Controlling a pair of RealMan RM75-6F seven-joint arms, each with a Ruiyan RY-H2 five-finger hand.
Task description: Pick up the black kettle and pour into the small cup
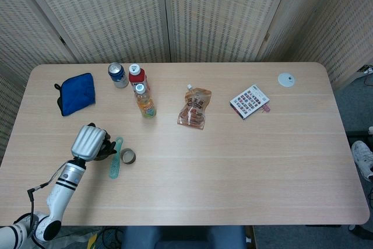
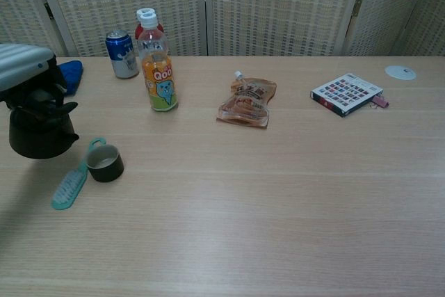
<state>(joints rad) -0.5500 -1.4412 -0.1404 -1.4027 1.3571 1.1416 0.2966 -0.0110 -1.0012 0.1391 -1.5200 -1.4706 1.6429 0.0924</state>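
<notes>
Holding the black kettle (image 2: 38,130) by its handle in my left hand (image 1: 90,142), just left of the small cup (image 2: 106,163), I should tilt slowly, spout over the rim.

From the head view the left robot hand (image 1: 90,142) covers nearly all of the black kettle (image 1: 106,148); only a dark sliver shows beside it. In the chest view that robot hand is cut off by the left edge, so its hold on the handle is probably there but unclear.
</notes>
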